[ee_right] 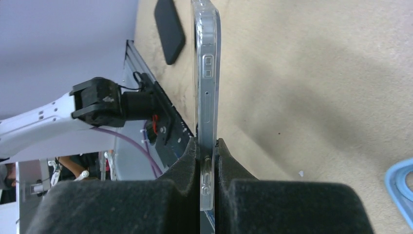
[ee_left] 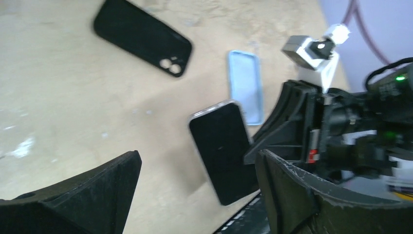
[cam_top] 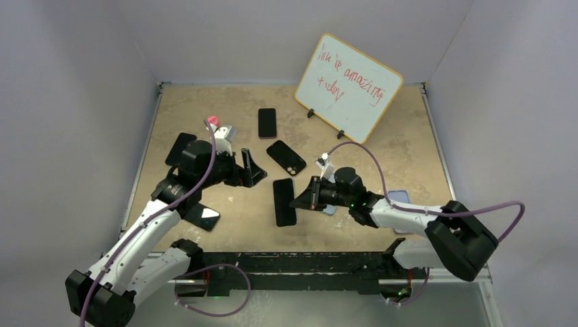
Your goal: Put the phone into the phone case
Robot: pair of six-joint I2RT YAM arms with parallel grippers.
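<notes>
My right gripper (cam_top: pixel 300 201) is shut on the long edge of a black-screened phone with a clear rim (cam_top: pixel 284 202) and holds it low over the table. In the right wrist view the phone (ee_right: pixel 207 73) is edge-on between the pads (ee_right: pixel 187 168). In the left wrist view the phone (ee_left: pixel 221 148) hangs tilted ahead. A light blue phone case (ee_left: pixel 245 85) lies flat just beyond it, mostly hidden under the right gripper from above (cam_top: pixel 330 210). My left gripper (cam_top: pixel 255 170) is open and empty, left of the phone, jaws wide apart (ee_left: pixel 196 158).
A black case with camera holes (cam_top: pixel 285 157) and a pink-rimmed phone (cam_top: pixel 267 122) lie behind. Black slabs lie at the left (cam_top: pixel 180 148) and near left (cam_top: pixel 202 216). Another bluish case (cam_top: pixel 399 197) lies by the right arm. A whiteboard (cam_top: pixel 349 87) stands at the back.
</notes>
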